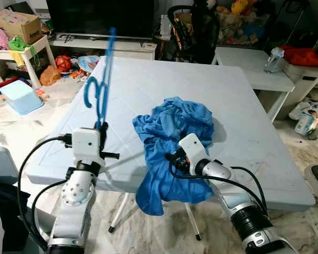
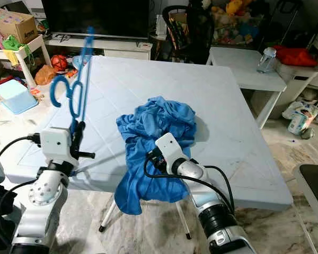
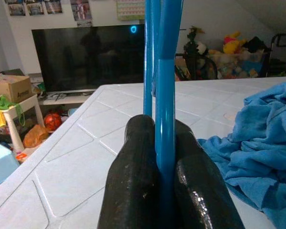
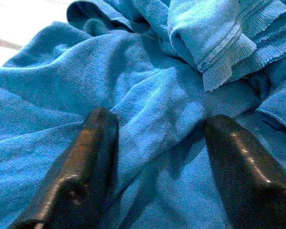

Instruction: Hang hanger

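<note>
Left eye view: left jaws (image 1: pixel 102 127) clamp the upright blue hanger (image 1: pixel 102 79); right jaws (image 4: pixel 157 157) spread wide on blue garment (image 1: pixel 169 143).

Even, soft indoor light; pale table (image 1: pixel 238 106) bright, faint shadow beside cloth (image 1: pixel 172 132); close black fingers (image 4: pixel 81 176) blurred, hanger (image 1: pixel 103 79) slightly smeared.

Worktop (image 1: pixel 238 106) bare on far half and robot's right side: free passage there. Blue cloth (image 1: pixel 172 132) heaped mid-front, draping over near edge, blocks centre approach. Right gripper (image 4: pixel 155 157) fingers spread, pressed into cloth. Left gripper (image 3: pixel 164 181) clamps blue hanger (image 1: pixel 102 79) upright at left edge; air above looks clear, though hanger top is blurred.
</note>
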